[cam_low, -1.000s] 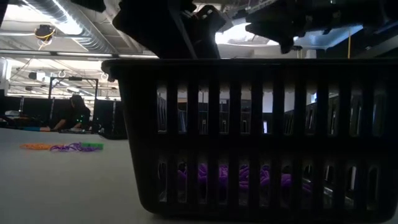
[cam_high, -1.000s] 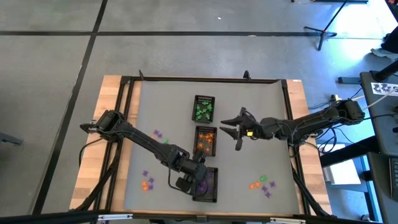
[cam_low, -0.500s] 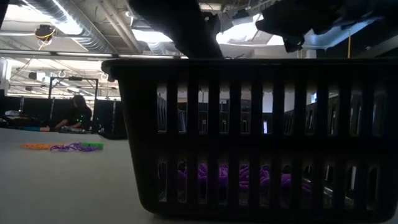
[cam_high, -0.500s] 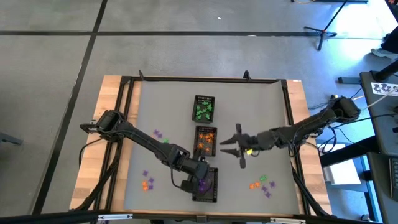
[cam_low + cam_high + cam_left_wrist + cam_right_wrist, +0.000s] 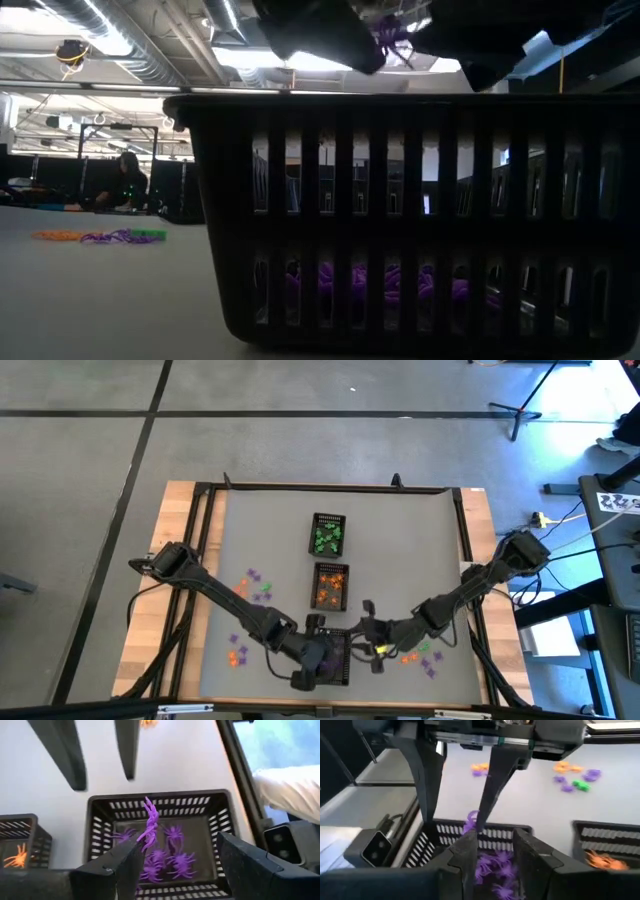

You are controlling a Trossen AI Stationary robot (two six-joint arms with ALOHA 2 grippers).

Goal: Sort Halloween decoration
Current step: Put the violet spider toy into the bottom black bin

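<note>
One purple trinket [image 5: 149,822] of the Halloween decoration is seen at the tip of a finger of the left end effector [image 5: 180,845], above the purple tray [image 5: 160,800] at the near edge of the desk [image 5: 400,530]. The jaws are spread wide, so it is not gripped; whether it is clinging or dropping cannot be told. The right end effector [image 5: 492,837] is held just beside the same tray, jaws partly apart, nothing between them.

More purple pieces are piled in that tray. Green ones are seen in the green tray [image 5: 328,517], orange ones in the orange tray [image 5: 331,566]. Loose mixed clusters are left on the desk at left [image 5: 237,655] and right [image 5: 420,653].

The trinkets are judged very light, thin-legged, a bit springy and prone to snagging on a finger pad. A pinch on the body, not on a leg, is advised, and release may need a shake.

No brand, label or readable writing is found.
</note>
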